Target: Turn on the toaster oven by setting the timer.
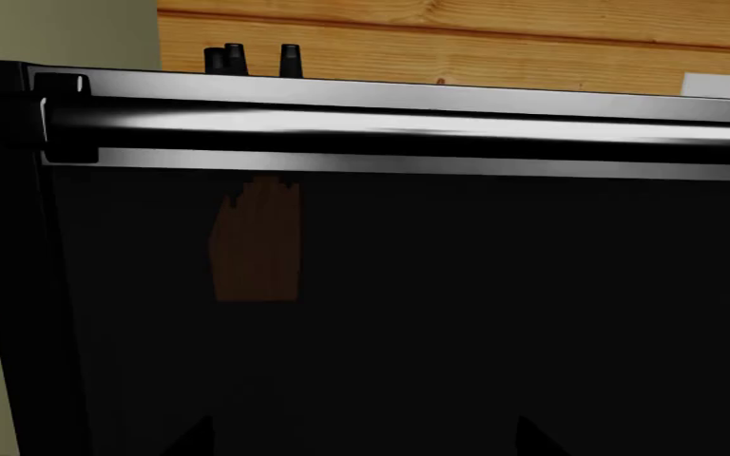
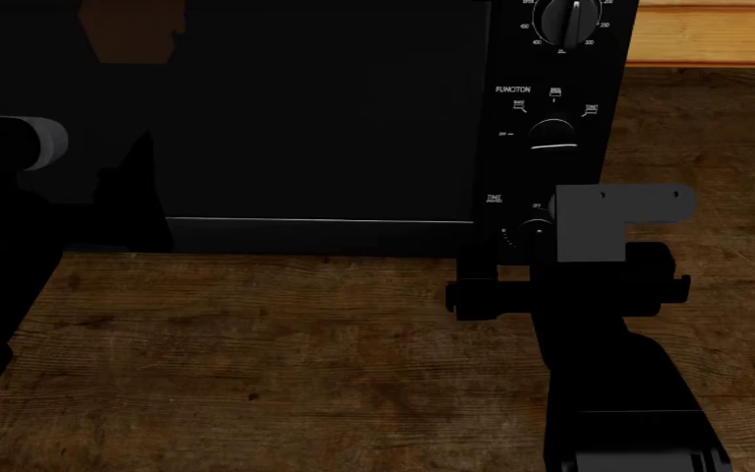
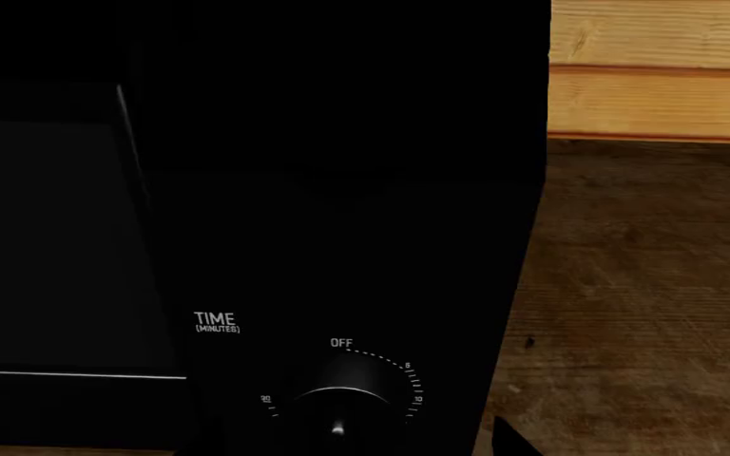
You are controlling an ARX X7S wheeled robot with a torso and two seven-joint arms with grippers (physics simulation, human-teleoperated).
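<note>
The toaster oven (image 2: 325, 108) is a black box with a dark glass door and a silver strip along the door's bottom. It stands on a wooden counter. Its knob column is on the right. The timer (image 2: 530, 234) is the lowest knob, labelled TIME, and my right arm partly covers it. In the right wrist view the timer (image 3: 339, 404) sits between the fingertips of my right gripper (image 3: 358, 446), which is open, with its jaws on either side of the knob and apart from it. My left gripper (image 1: 365, 442) is open and empty, close in front of the glass door (image 1: 467, 285).
The FUNCTION knob (image 2: 554, 133) and the temperature knob (image 2: 569, 15) sit above the timer. The wooden counter (image 2: 286, 344) stretches in front of the oven. A wood-plank wall (image 2: 712, 29) is behind it. Three small black pegs (image 1: 232, 59) show beyond the oven's edge.
</note>
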